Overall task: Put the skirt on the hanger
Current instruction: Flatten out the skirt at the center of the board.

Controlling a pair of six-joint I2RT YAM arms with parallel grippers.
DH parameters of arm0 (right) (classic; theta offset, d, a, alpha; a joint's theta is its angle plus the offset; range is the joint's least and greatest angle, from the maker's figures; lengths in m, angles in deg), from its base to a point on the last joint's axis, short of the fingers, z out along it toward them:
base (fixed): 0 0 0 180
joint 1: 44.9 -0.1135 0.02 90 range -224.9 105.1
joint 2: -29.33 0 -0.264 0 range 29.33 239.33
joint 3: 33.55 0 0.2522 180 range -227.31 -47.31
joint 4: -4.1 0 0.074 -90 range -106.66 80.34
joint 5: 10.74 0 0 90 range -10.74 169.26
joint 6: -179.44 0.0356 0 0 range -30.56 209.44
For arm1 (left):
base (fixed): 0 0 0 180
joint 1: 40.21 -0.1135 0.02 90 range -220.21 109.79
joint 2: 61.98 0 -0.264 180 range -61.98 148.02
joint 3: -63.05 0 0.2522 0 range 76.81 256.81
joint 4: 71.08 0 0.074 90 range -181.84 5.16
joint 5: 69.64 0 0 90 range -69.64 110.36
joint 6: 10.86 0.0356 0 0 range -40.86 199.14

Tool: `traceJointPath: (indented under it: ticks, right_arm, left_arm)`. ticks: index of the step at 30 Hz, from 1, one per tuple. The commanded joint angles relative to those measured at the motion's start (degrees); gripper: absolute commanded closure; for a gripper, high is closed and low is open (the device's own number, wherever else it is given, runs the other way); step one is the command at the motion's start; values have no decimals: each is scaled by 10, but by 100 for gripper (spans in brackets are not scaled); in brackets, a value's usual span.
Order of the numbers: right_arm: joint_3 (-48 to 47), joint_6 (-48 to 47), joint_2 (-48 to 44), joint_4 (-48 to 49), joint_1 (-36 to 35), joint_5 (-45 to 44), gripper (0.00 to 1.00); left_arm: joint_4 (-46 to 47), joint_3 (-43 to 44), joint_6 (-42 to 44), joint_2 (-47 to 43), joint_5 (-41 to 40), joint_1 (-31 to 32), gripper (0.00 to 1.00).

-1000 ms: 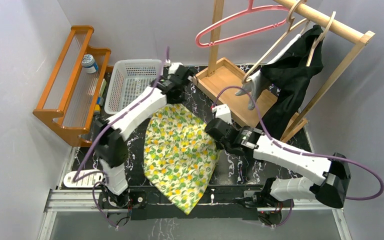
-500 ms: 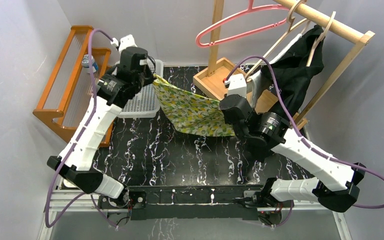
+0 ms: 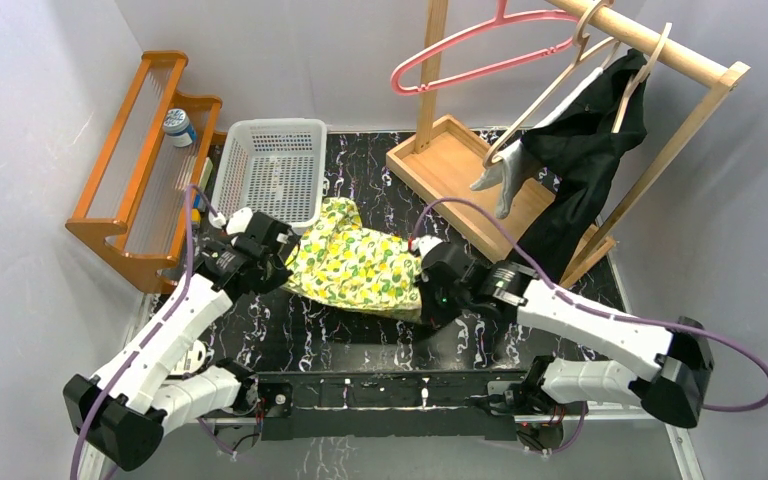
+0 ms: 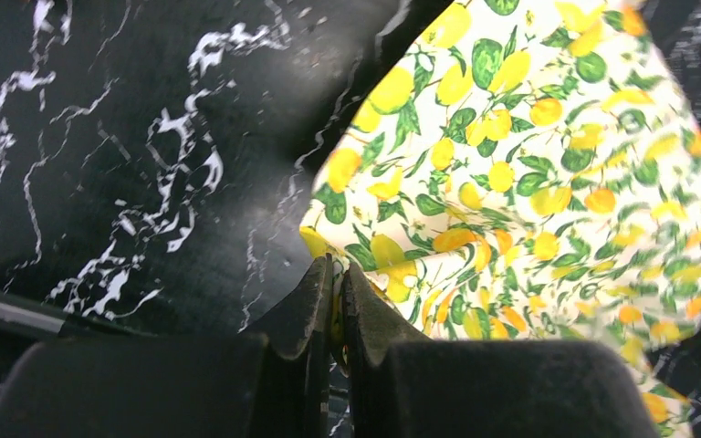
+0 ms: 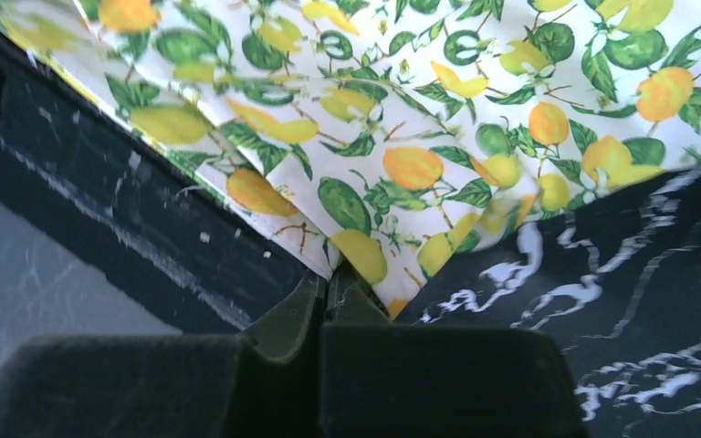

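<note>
- From above, the yellow lemon-print cloth skirt (image 3: 355, 268) sits bunched low over the black, white-veined marble counter (image 3: 380, 340), strung between my two arms and just in front of the white plastic mesh basket (image 3: 270, 170); I cannot tell whether all of it rests on the counter
- My left pincer (image 4: 333, 274) is clamped on the skirt's left edge: the left wrist view shows a fold of cloth nipped between nearly touching tips, which the overhead view hides under my wrist
- My right pincer (image 5: 329, 283) is clamped on the skirt's right edge: its wrist view shows the hem pinched at the tips, with a dark edge and a pale grey surface to one side
- Only the overhead view takes in the pink wire hanger (image 3: 480, 50) on the round wooden rail (image 3: 660, 45), well apart from the skirt, and the black garment (image 3: 585, 150) hanging further along
- It alone also shows the orange wooden rack (image 3: 145, 170) left of the basket
</note>
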Motion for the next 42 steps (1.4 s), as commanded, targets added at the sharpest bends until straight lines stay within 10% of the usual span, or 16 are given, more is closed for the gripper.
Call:
traceJointPath:
  ticks: [1, 9, 17, 27, 33, 42]
  right_arm:
    - [9, -3, 33, 35, -12, 111, 94]
    - [-58, -14, 85, -20, -12, -62, 100]
    - [-299, -44, 143, -113, 19, -452, 100]
    - [-408, -328, 67, 118, 47, -485, 100]
    - [-382, -275, 24, 69, 47, -383, 100]
    - [-114, -80, -41, 33, 43, 63, 100]
  left_arm:
    - [-64, -14, -71, 7, -44, -5, 100]
    - [-49, 26, -32, 43, -43, -5, 100]
    - [23, 350, 115, 177, -15, -14, 100]
    - [88, 658, 166, 357, 87, -28, 100]
    - [114, 597, 163, 310, 76, -28, 100]
    - [76, 118, 91, 52, 23, -32, 86]
